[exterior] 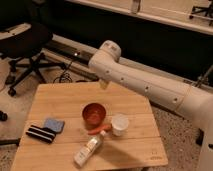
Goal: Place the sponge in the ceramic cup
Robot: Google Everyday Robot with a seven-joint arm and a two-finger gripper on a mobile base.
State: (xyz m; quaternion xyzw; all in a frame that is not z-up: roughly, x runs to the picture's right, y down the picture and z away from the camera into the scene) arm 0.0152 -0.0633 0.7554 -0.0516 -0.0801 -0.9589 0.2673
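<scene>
The blue sponge (53, 124) lies flat near the left edge of the wooden table (65, 100). The white ceramic cup (119, 124) stands upright right of the table's middle. My white arm reaches in from the right and bends above the table's far edge. The gripper (103, 84) hangs below that bend, mostly hidden by the arm, open and holding nothing. It is well above and behind the cup, and far to the right of the sponge.
A reddish-orange bowl (94, 114) stands just left of the cup, with a small orange piece (99, 129) in front of it. A black block with white stripes (40, 133) touches the sponge. A bottle (89, 149) lies near the front edge. An office chair (25, 45) stands at the back left.
</scene>
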